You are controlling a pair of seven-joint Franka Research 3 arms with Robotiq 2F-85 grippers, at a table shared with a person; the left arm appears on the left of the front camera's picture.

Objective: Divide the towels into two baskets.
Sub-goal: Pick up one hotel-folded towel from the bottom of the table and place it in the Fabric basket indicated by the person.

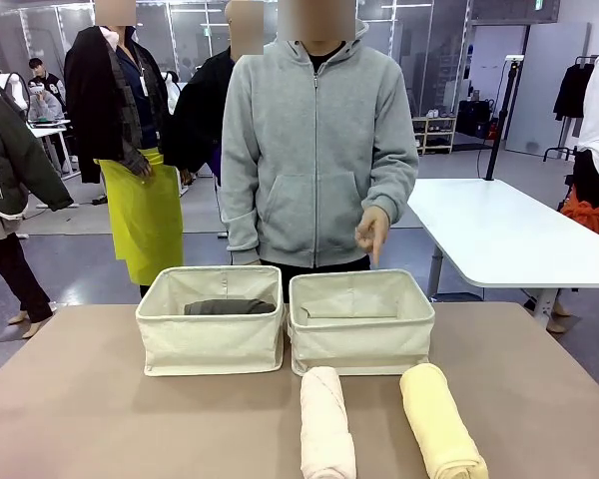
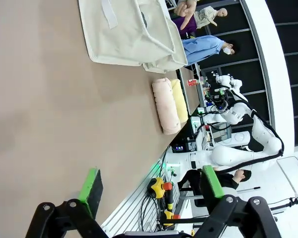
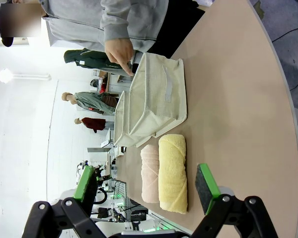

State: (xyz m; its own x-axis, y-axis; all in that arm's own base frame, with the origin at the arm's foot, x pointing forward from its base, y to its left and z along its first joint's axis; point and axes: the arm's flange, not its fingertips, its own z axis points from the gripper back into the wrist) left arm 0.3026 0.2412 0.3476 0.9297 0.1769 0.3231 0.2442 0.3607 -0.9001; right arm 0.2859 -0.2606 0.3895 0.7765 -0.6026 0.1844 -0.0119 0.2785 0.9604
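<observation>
Pink towel (image 1: pixel 326 424), yellow towel (image 1: pixel 441 419) point lengthwise at right basket (image 1: pixel 361 344)

Bright even indoor light, soft faint shadows, sharp front view, wide-angle bending in both wrist views

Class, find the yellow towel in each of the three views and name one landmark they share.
Front view: yellow towel, bottom right.
Left wrist view: yellow towel, right of centre, behind the pink towel.
Right wrist view: yellow towel, lower centre.
Shared landmark: the pink towel beside it.
</observation>
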